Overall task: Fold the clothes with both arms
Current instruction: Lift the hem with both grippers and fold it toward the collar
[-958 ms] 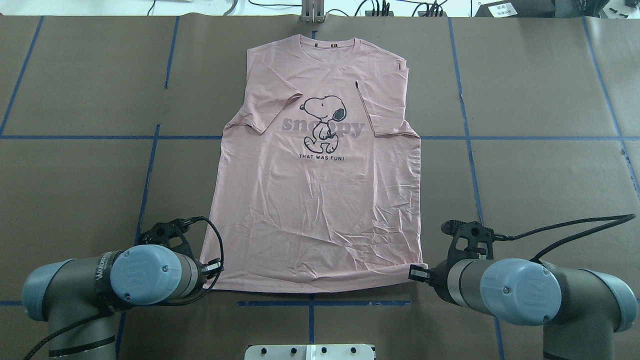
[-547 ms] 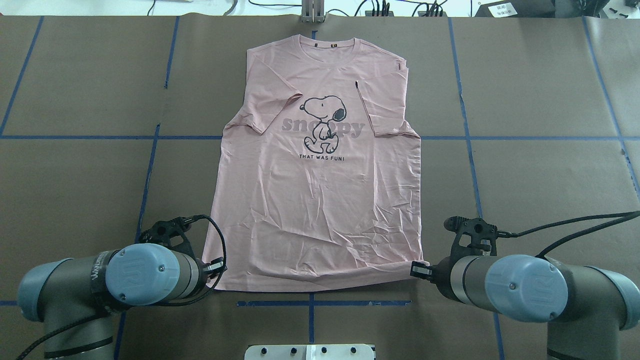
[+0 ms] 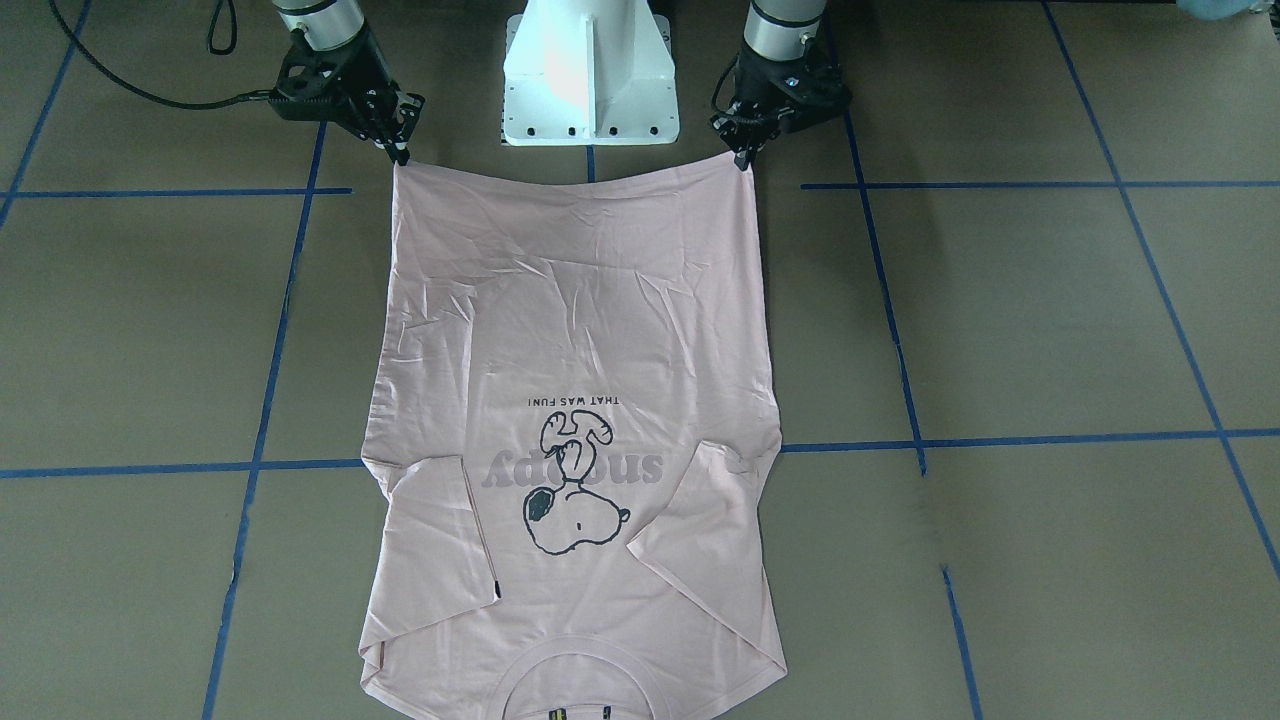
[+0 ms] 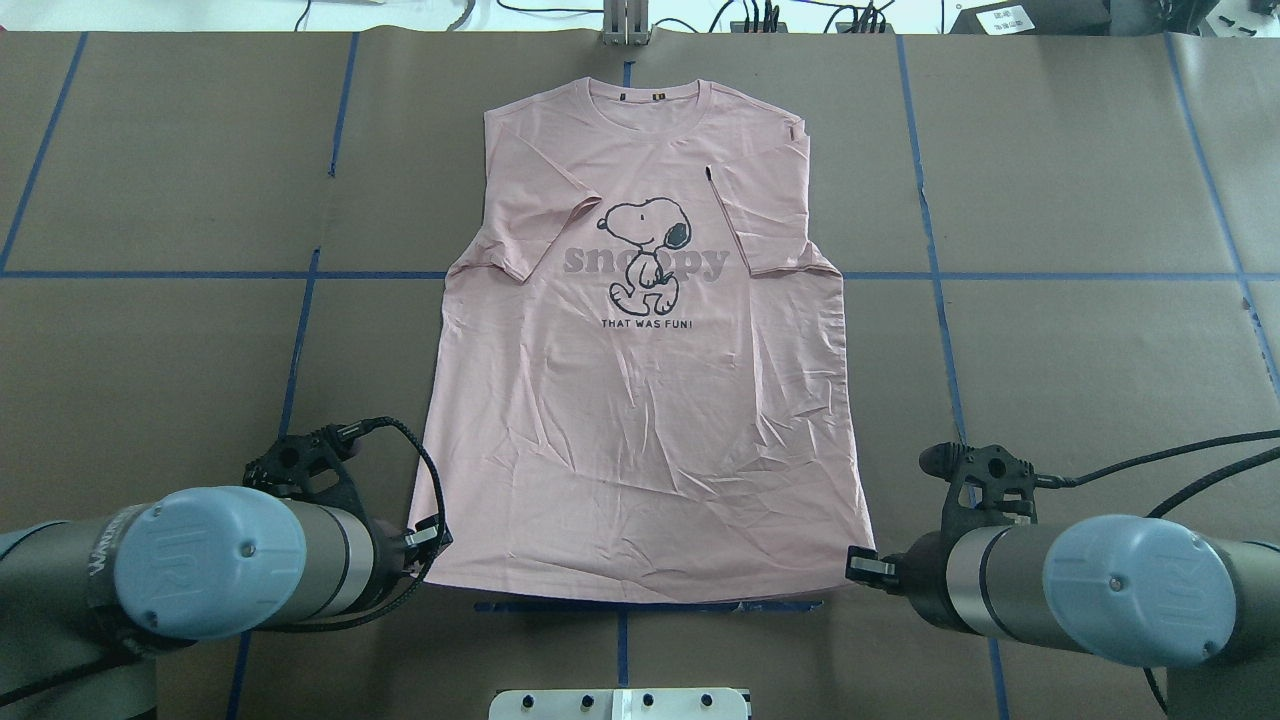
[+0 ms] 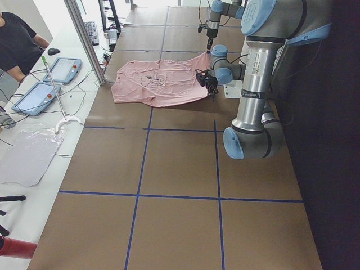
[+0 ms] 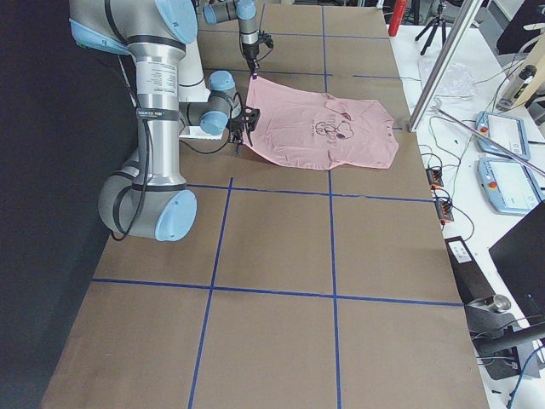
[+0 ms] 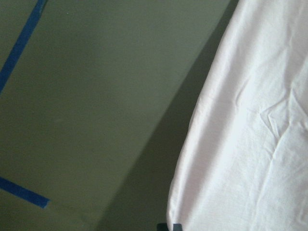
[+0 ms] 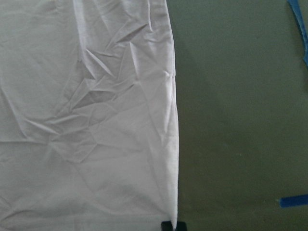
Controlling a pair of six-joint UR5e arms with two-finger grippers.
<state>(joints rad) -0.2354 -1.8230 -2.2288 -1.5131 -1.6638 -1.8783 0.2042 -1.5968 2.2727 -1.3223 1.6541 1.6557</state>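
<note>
The pale pink T-shirt (image 4: 640,430) lies front up on the brown table, collar far from me, both sleeves folded inward over the chest. The Snoopy print (image 4: 650,255) shows. My left gripper (image 4: 428,543) is shut on the near left hem corner. My right gripper (image 4: 860,566) is shut on the near right hem corner. The hem is stretched straight between them and sits slightly off the table. In the front-facing view the shirt (image 3: 580,330) hangs from the left gripper (image 3: 745,160) and the right gripper (image 3: 400,155). The wrist views show the taped table and cloth (image 7: 250,144) (image 8: 96,120) with a shadow under its edge.
The white pedestal base (image 4: 620,703) stands just behind the hem, between the arms. Blue tape lines (image 4: 620,606) cross the brown table cover. A metal post (image 4: 625,25) and cables sit at the far edge. An operator (image 5: 17,39) and tablets (image 5: 62,70) are beyond that edge.
Both grippers have risen with the hem corners. The hem is now higher and tauter, and the whole shirt has slid slightly nearer.
</note>
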